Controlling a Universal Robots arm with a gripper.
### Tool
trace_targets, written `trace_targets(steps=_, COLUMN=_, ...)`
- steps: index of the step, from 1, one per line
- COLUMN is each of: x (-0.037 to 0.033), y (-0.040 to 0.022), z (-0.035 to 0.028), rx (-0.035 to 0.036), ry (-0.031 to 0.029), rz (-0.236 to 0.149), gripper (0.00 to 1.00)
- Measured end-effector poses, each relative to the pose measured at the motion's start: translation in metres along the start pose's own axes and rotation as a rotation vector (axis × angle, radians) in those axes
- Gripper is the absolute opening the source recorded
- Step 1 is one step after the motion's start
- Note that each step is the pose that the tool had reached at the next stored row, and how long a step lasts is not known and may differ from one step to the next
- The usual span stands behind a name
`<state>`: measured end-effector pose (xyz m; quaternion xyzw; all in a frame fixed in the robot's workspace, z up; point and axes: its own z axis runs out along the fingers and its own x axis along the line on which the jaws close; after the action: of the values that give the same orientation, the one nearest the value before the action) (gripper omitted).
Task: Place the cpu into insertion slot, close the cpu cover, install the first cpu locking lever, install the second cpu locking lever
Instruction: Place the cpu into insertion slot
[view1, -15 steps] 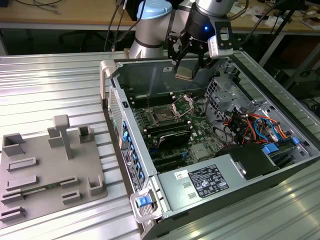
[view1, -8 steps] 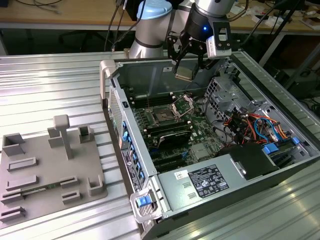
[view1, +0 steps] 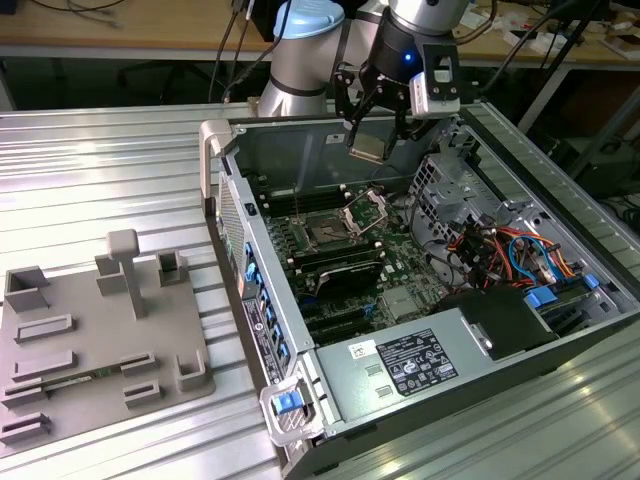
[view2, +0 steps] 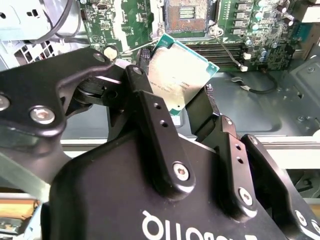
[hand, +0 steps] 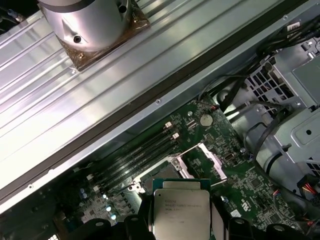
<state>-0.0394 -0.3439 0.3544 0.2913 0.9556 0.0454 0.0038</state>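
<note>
Jaws grip the cpu (view2: 180, 75) by opposite edges, silvery face up; held above the open insertion slot (view1: 325, 232).

My claw (view2: 172, 86) is black; cpu (view2: 182, 70) silvery with green edge. Circuit board (view1: 400, 272) green, insertion slot (view1: 325, 232) dark, silver-rimmed. Tabletop (view1: 100, 170) ribbed silver-grey; fixture tray (view1: 90, 335) plain grey; cables (view1: 505, 245) orange, blue.

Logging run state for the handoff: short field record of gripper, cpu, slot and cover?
gripper: shut on the cpu, above the open computer case
cpu: gripped at two opposite edges, in the air, not in the insertion slot
insertion slot: empty, on the green board
cpu cover: swung open, raised beside the slot
task state: cpu not yet placed
</note>
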Motion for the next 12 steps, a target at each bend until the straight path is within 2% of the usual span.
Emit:
trace_targets(steps=8, x=0.0011, y=-0.0009, z=0.0016, rx=-0.0012, ry=-0.0053, rz=0.059, gripper=0.55)
trace_targets(steps=12, x=0.0011, y=-0.001, z=0.0027, rx=-0.0022, ry=-0.01, rz=0.112, gripper=0.55)
